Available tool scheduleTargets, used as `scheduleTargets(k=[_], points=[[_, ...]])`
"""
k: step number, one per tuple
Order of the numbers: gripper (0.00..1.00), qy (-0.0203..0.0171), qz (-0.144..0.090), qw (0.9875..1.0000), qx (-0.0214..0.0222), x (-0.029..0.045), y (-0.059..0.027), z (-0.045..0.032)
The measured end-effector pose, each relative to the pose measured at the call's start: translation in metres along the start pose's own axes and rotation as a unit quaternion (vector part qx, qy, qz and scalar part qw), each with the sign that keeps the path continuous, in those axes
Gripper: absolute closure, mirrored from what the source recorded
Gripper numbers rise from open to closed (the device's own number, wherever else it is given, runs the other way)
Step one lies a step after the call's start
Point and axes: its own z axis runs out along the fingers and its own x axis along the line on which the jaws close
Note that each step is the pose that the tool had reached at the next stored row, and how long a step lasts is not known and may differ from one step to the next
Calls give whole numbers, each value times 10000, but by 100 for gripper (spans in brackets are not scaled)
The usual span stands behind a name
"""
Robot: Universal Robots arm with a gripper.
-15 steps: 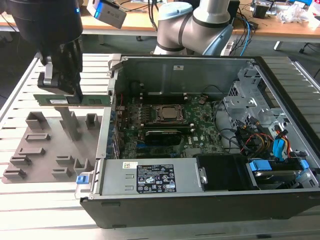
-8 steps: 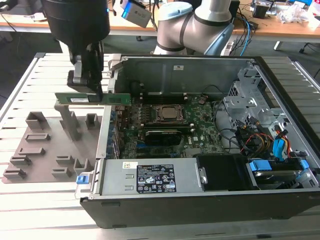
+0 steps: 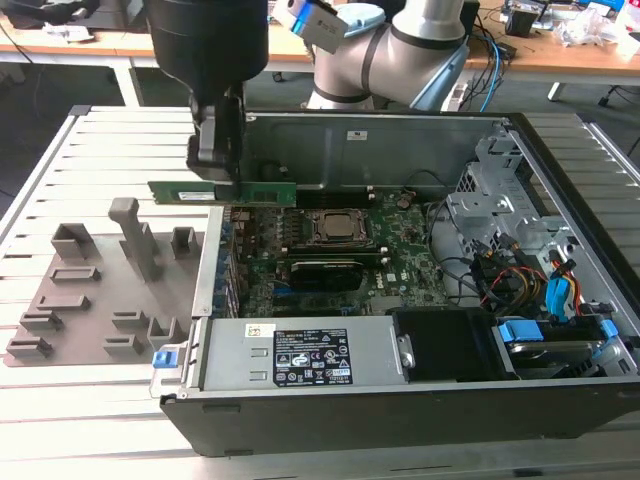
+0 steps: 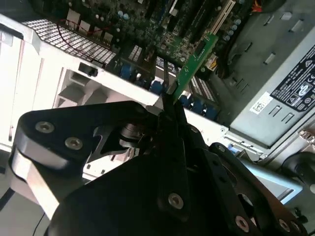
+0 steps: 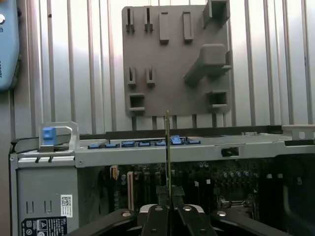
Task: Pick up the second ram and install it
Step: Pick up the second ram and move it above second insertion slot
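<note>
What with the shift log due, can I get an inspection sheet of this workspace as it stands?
Surface: slatted metal table carrying an open computer case and a grey holder tray.
Job's things: second ram held level in the air, across the case's wall at the exterior view's left; not seated in the motherboard.
Clutter: nothing seen.
Grippers: claw shut on the second ram, gripping its long edge.
Cables: coloured cables bundled inside the case at the exterior view's right; a blue cable hangs behind the arm.
Surroundings: wooden desks behind the table.
</note>
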Motion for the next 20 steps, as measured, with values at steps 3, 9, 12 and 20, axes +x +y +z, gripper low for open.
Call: scheduleTargets(k=[3, 9, 12, 20], points=[[86, -4, 0, 10000, -1, -123, -39, 3], [86, -25, -3, 10000, -53, -394, -470, 43], [86, -16, -2, 10000, -91, -458, -644, 101], [86, -11, 0, 9999, -154, -494, -867, 339]])
